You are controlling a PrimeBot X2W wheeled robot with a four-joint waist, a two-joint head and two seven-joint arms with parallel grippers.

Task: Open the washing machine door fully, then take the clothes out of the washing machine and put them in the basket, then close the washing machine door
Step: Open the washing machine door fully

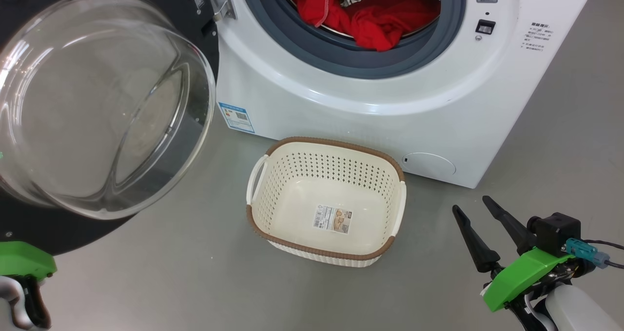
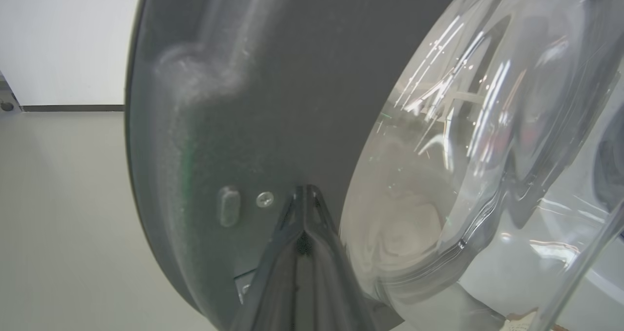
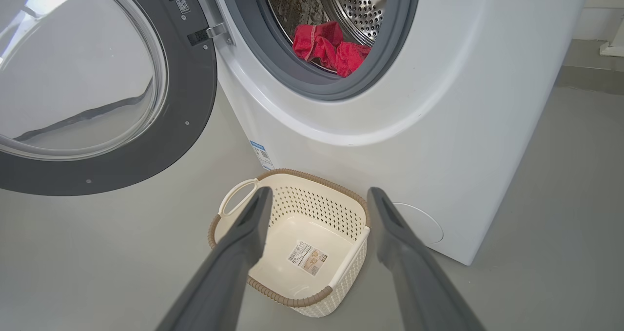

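The washing machine [image 1: 390, 121] stands with its drum mouth exposed, and red clothes [image 1: 380, 19] lie heaped at the grey seal. The washing machine door [image 1: 97, 107] is swung out to the left, its clear glass bowl facing me. An empty cream basket [image 1: 336, 143] sits on the floor in front of the machine. My right gripper [image 1: 471, 203] is open, low and right of the basket. In the right wrist view, the right gripper [image 3: 320, 192] frames the basket [image 3: 292, 299], with the clothes [image 3: 331, 48] above. My left gripper [image 2: 304, 192] is shut, its tips at the door's dark inner rim [image 2: 234, 102] beside a screw.
Grey floor spreads around the basket and to the right of the machine. The open door overhangs the floor at the left, where my left arm's green housing [image 1: 24, 260] sits under it. A white wall and dark skirting [image 2: 68, 108] lie beyond the door.
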